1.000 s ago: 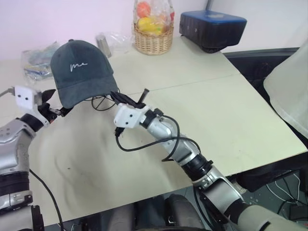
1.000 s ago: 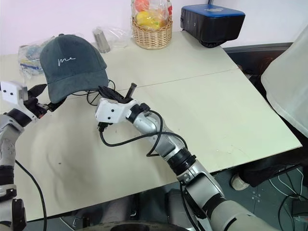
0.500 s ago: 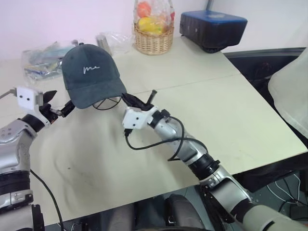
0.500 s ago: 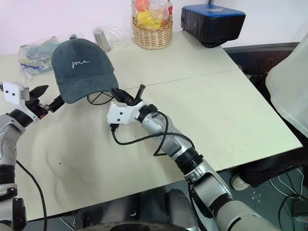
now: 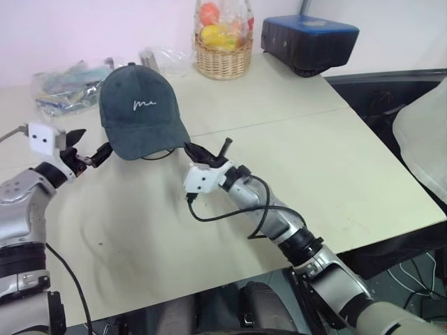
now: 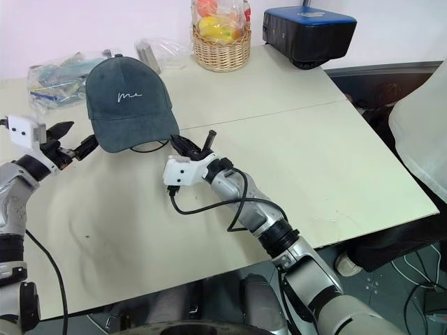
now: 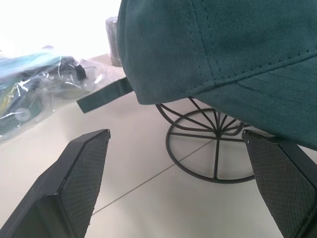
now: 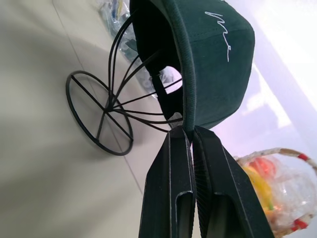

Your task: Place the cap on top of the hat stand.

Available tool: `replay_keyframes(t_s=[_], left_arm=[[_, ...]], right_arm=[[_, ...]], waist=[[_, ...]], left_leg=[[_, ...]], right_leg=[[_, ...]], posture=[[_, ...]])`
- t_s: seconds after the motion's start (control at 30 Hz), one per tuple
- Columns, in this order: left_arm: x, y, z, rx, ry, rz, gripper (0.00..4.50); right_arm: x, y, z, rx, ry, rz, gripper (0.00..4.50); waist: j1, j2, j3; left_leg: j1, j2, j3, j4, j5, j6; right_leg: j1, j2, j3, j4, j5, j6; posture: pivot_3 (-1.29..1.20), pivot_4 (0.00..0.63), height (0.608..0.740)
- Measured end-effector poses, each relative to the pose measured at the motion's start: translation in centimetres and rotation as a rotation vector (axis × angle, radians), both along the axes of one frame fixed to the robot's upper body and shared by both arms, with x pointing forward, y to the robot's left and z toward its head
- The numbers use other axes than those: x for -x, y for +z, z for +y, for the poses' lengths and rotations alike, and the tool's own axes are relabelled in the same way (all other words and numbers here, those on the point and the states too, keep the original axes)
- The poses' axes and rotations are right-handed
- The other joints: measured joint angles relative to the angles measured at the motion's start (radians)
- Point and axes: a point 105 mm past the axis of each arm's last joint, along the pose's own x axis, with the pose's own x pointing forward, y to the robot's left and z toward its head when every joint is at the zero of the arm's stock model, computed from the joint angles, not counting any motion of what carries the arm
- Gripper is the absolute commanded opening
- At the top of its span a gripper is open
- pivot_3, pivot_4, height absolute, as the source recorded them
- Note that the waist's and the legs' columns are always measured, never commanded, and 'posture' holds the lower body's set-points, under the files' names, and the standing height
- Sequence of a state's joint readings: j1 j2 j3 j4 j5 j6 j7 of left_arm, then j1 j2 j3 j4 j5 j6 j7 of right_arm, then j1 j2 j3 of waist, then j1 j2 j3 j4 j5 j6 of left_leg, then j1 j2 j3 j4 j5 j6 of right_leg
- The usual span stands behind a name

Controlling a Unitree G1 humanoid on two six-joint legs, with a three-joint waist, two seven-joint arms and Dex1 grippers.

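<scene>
Cap (image 5: 143, 120), pinched at its brim edge by the closed jaws of the right gripper (image 8: 190, 133), had shifted rightward onto the hat stand (image 8: 106, 114) on the bench (image 5: 293, 160), so release appeared imminent, while the left gripper (image 7: 183, 173) waited fully open, empty.

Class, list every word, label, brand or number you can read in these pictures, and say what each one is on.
"me": white cursive stitching on the front of the cap, as best it can be read.
Packets in the plastic bag: any print too blurred to read.
Nothing else carries readable text.
</scene>
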State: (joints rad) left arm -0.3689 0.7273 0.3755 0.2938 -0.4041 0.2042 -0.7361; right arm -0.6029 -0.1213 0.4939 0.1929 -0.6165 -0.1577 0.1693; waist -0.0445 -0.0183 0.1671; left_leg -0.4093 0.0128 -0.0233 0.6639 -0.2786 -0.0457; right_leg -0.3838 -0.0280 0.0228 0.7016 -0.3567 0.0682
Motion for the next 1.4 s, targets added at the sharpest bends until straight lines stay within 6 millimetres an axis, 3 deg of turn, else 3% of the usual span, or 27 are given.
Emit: replay_keyframes(t_s=[0.03,0.23,0.27,0.57,0.67,0.83,0.97,1.07,1.2,1.3,1.4], left_arm=[[0.0,0.1,0.0,0.000,-0.002,-0.003,4.50],[-0.2,0.6,-0.2,-0.001,-0.006,-0.018,4.50],[-0.2,0.6,-0.2,-0.001,-0.006,-0.018,4.50],[-0.2,0.5,-0.2,-0.001,-0.006,-0.015,4.50],[0.5,-0.5,-0.2,-0.013,-0.013,0.018,4.50],[3.5,-3.2,0.6,-0.031,-0.041,0.153,4.50],[5.7,-3.4,1.9,-0.027,-0.037,0.214,4.50],[6.2,-2.4,2.5,0.100,-0.044,0.213,4.50],[5.6,1.5,1.9,0.425,-0.151,0.155,4.50],[5.4,1.4,1.6,0.535,-0.216,0.209,4.50],[4.9,-0.1,1.3,0.641,-0.243,0.286,4.50]], right_arm=[[0.1,-0.2,0.1,0.005,0.009,0.015,0.95],[0.3,-0.8,0.1,0.010,0.030,0.058,4.14],[0.4,-0.9,0.2,0.012,0.036,0.064,4.48],[1.3,-1.6,0.0,-0.002,0.098,0.145,4.48],[1.4,-2.5,-0.9,0.008,0.098,0.193,4.48],[1.2,-3.8,-2.9,-0.002,0.093,0.307,4.48],[0.5,-3.5,-4.4,-0.013,0.067,0.321,4.48],[-0.2,-3.3,-5.1,-0.016,0.054,0.329,4.48],[-1.1,-3.0,-5.4,-0.008,0.052,0.320,4.48],[-1.5,-2.7,-5.6,0.005,0.056,0.302,4.48],[-2.2,-2.8,-6.1,0.018,0.042,0.298,4.48]], waist=[[0.000,0.000,0.000],[0.000,0.000,0.000],[0.000,0.000,0.000],[0.001,0.000,0.000],[0.000,0.000,0.000],[-0.003,0.000,0.000],[0.004,0.000,0.000],[0.008,0.000,0.000],[0.009,-0.002,0.000],[-0.001,-0.001,0.000],[-0.001,-0.001,0.000]], left_leg=[[0.000,0.000,0.000,0.000,0.000,0.000],[0.000,0.000,0.000,0.000,0.000,0.000],[0.000,0.000,0.000,0.000,0.000,0.000],[0.000,0.000,0.000,0.000,0.000,0.001],[0.000,0.000,0.000,0.000,-0.001,0.001],[0.000,0.001,0.000,0.000,-0.002,0.003],[0.000,0.000,0.000,0.000,-0.002,0.003],[0.000,0.000,-0.001,0.001,-0.002,0.003],[0.001,0.000,-0.002,0.002,-0.002,0.003],[0.001,0.000,-0.002,0.001,-0.002,0.003],[0.001,0.000,-0.002,0.001,-0.001,0.002]], right_leg=[[0.000,0.000,0.000,0.000,0.000,0.000],[0.000,0.000,0.000,0.000,0.000,0.000],[0.000,0.000,0.000,0.000,0.000,0.000],[0.000,0.000,0.000,0.000,0.000,0.000],[0.000,0.000,0.000,0.000,0.000,0.000],[0.000,0.000,0.000,0.000,0.000,0.000],[0.001,0.000,0.000,0.000,0.000,0.000],[0.002,-0.001,-0.001,0.000,0.000,0.000],[0.003,-0.001,-0.002,0.000,0.000,0.000],[0.002,0.000,-0.002,0.000,0.000,0.000],[0.002,0.000,-0.002,0.000,0.000,0.000]], posture=[[0.00,0.150,0.740],[0.00,0.150,0.740],[0.00,0.150,0.740],[0.00,0.150,0.740],[0.00,0.150,0.740],[0.00,0.150,0.740],[0.00,0.150,0.740],[0.00,0.150,0.740],[0.00,0.150,0.740],[0.00,0.150,0.740],[0.00,0.150,0.740]])
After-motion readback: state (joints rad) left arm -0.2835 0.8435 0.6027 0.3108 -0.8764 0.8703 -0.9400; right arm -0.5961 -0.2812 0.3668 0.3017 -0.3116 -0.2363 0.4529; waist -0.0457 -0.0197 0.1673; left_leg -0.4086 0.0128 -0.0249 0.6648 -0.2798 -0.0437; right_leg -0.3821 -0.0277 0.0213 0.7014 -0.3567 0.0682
